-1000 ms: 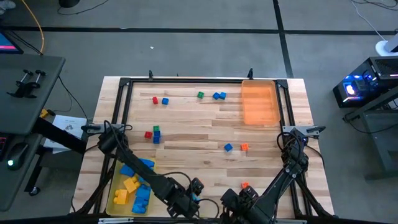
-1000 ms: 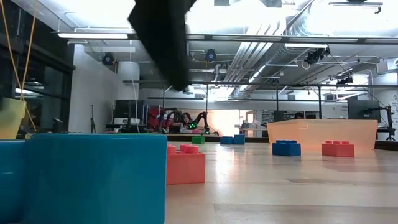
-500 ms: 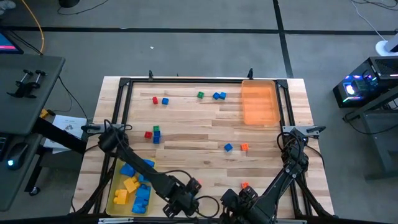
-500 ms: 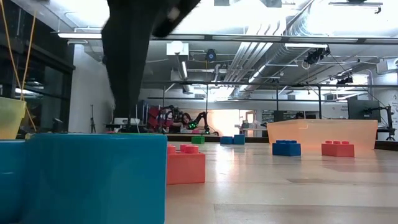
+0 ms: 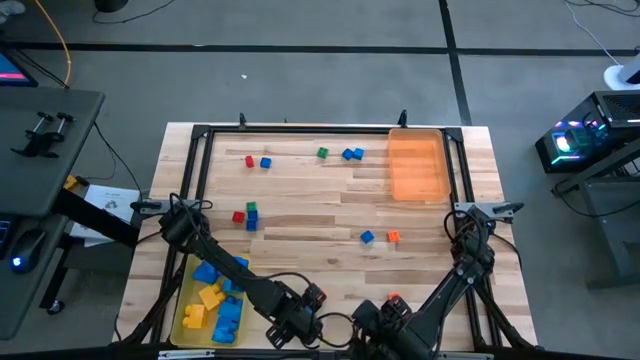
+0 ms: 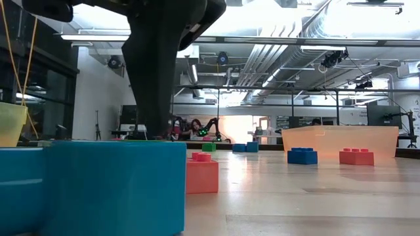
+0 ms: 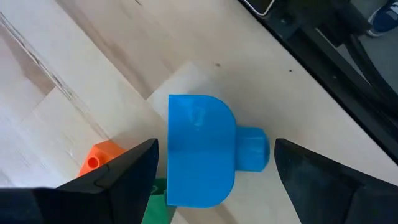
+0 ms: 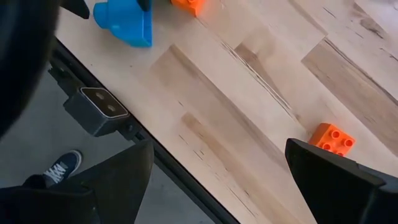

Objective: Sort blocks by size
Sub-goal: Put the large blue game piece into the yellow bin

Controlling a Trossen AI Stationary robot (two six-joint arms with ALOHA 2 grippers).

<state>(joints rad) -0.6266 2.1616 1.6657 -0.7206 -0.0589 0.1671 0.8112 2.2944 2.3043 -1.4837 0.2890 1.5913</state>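
Two sets of jaws gape wide: my left gripper [image 7: 214,165] brackets a large blue block [image 7: 200,149] on the counter [image 5: 330,210] for grasping, while the right gripper [image 8: 217,180] waits alongside.

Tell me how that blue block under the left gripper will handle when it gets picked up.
The blue block looks like rigid moulded plastic, so probably stiff and light. Its smooth, glossy sides may be slightly slippery. The rounded end and protruding stud could let it twist between the open left gripper fingers.

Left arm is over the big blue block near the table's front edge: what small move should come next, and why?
Probably lower the left end effector and close: its open fingers already straddle the large blue block, which sits on the table, not yet gripped.
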